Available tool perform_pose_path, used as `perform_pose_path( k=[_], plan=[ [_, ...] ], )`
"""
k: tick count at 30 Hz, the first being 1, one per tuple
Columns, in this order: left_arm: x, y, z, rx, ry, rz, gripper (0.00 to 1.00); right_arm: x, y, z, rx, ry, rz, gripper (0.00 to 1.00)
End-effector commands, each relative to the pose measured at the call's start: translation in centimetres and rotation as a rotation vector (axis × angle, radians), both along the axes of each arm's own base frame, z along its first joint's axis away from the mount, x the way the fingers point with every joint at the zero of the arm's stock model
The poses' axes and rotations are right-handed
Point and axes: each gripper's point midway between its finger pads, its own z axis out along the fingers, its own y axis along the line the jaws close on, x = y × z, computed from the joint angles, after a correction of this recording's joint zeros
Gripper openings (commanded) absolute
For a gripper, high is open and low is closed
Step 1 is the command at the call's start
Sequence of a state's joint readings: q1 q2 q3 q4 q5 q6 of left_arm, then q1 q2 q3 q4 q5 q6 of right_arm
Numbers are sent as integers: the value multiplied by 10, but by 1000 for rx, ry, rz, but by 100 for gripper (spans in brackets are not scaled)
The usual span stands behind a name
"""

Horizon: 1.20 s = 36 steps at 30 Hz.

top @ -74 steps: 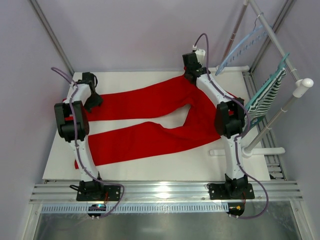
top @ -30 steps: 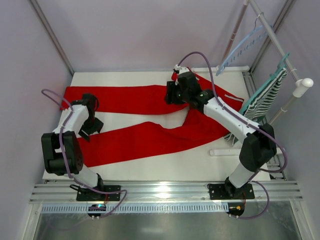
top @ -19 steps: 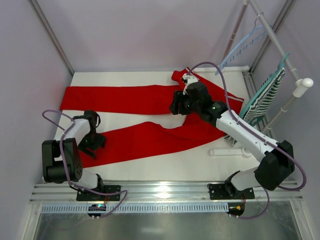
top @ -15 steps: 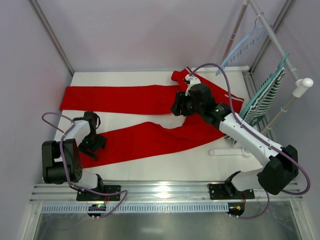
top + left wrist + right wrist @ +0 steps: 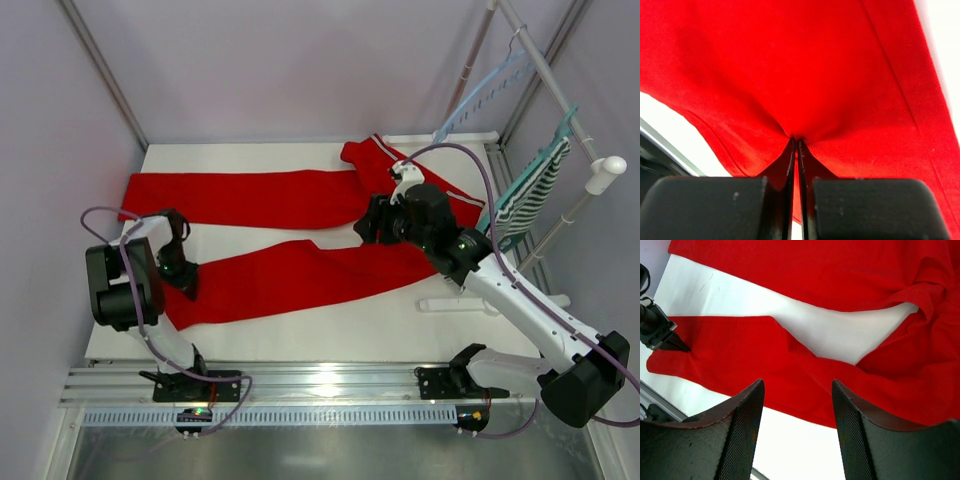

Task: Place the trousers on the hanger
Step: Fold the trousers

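- The trousers (image 5: 300, 200) lie flat on the white worktop (image 5: 300, 335). The waistband (image 5: 385, 152) is at the far right, and both legs run off to the left. The far leg lies straight, while the near leg slants toward the near-left corner.
- The left gripper (image 5: 795, 142) is pressed together on a small pinch of red cloth near the cuff end of the near leg. In the left wrist view the fabric puckers into the closed tips.
- The right gripper (image 5: 797, 387) hangs over the crotch area with its fingers spread and nothing between them.
- The pale blue hanger (image 5: 480, 95) hangs from the slanted rail (image 5: 545, 70) at the far right. It is above the worktop and well apart from the trousers. A green-and-white striped garment (image 5: 530, 190) hangs further along the same rail.
- The cloth looks thin, limp and light. It will probably fold and sag wherever it is unsupported, and it may drag across the worktop instead of sliding as one piece.
- A fingertip pinch like the left one looks enough to carry the weight. A one-layer pinch could slip or lift only part of the leg, so a fold or the hem would be safer.
- The cuffs and the waistband seem the best places to hold. The edges are thicker there, and the length can then be fed over the hanger's lower bar.
- The main risk is that the loose legs bunch up or snag on the wavy bar.
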State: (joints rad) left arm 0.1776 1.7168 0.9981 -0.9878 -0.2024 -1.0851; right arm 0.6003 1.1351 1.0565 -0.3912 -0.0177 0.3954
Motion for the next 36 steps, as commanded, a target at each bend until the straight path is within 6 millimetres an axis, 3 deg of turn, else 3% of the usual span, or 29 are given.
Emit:
perform_pose_path(
  k=[1,4,7,8,13,14,16,17,18,20,21,22,23,24,25,26,27,28,29,32,34,35,36],
  plan=[
    [13,71,-15,245,0,19,0,-3,-1,7,15,-23,0,60],
    [19,101,-9,266,13,51,0,-5,-3,12,6,-36,4,60],
    [41,119,-4,261,-18,55,0,-2,-11,13,-18,-50,-25,60],
    [59,126,7,277,-62,49,0,-2,-12,12,-23,-51,-35,60],
    [92,130,40,277,-194,5,1,-4,-18,4,-59,-17,-46,60],
    [96,127,58,294,-241,-9,5,-5,-20,4,-59,-12,-58,60],
    [96,123,74,321,-273,-40,21,-3,-32,1,-57,17,-156,60],
    [92,115,81,328,-273,-58,40,-4,-41,-4,-71,49,-215,60],
    [91,111,98,346,-323,-64,46,1,-54,-7,-89,61,-307,60],
    [83,93,95,303,-369,-80,54,0,-63,-8,-35,125,-441,60],
    [87,79,112,286,-468,-110,55,2,-66,-12,-23,150,-494,60],
    [74,65,94,240,-458,-136,58,6,-72,-9,-14,147,-554,60],
    [76,48,94,179,-520,-159,64,9,-70,-10,12,166,-590,60],
    [82,39,103,170,-609,-196,66,14,-68,-17,1,184,-608,59],
    [81,30,102,144,-639,-210,68,21,-64,-10,10,179,-617,59],
    [74,6,88,34,-660,-242,70,26,-62,-12,2,189,-628,59],
    [85,-3,92,13,-739,-276,72,30,-60,-15,-11,199,-637,59],
    [86,-28,98,-48,-791,-344,79,42,-54,-21,-37,219,-650,59],
    [81,-38,92,-67,-784,-371,82,44,-56,-26,-74,233,-671,58],
    [79,-58,92,-96,-767,-472,84,60,-50,-46,-145,278,-723,57],
    [79,-71,91,-162,-782,-514,84,70,-48,-44,-136,289,-777,57],
    [76,-75,88,-179,-774,-524,84,74,-50,-61,-190,313,-810,57],
    [75,-79,89,-197,-782,-536,84,82,-46,-55,-161,310,-840,57]
  ],
)
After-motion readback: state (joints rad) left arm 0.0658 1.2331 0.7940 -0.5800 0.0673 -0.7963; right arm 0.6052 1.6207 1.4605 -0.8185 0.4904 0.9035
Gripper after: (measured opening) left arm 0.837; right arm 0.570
